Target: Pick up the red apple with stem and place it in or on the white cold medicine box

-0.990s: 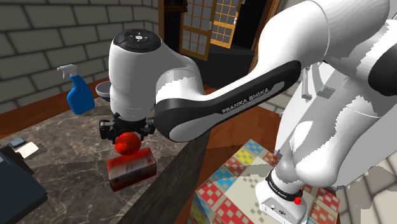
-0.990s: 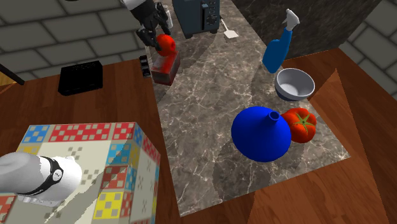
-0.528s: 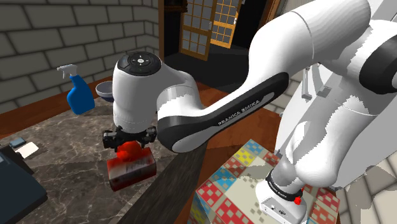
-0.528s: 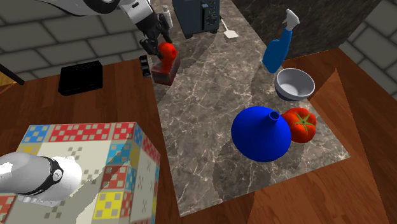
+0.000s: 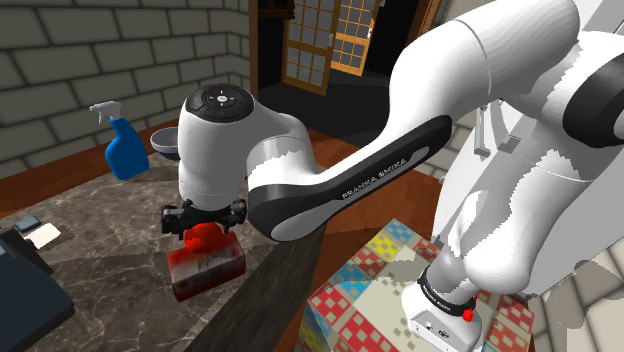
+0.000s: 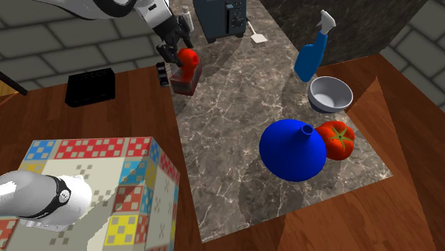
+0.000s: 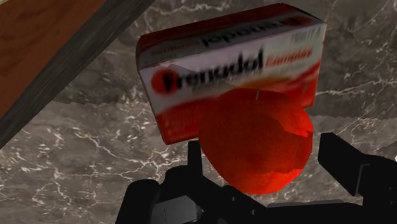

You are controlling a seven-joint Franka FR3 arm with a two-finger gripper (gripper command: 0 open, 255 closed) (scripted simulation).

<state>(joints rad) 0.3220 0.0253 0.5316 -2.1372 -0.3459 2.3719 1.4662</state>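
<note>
Over med box (image 7: 216, 63), apple (image 7: 254, 143), stem twd box

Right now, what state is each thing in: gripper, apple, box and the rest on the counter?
Box: closed, lying flat on the marble.
Apple: resting on the box, between the fingers, not clasped.
Gripper: open.
Spray bottle: upright.
Bowl: upright, empty.
Vase: upright.
Tomato: whole, beside the vase.
</note>
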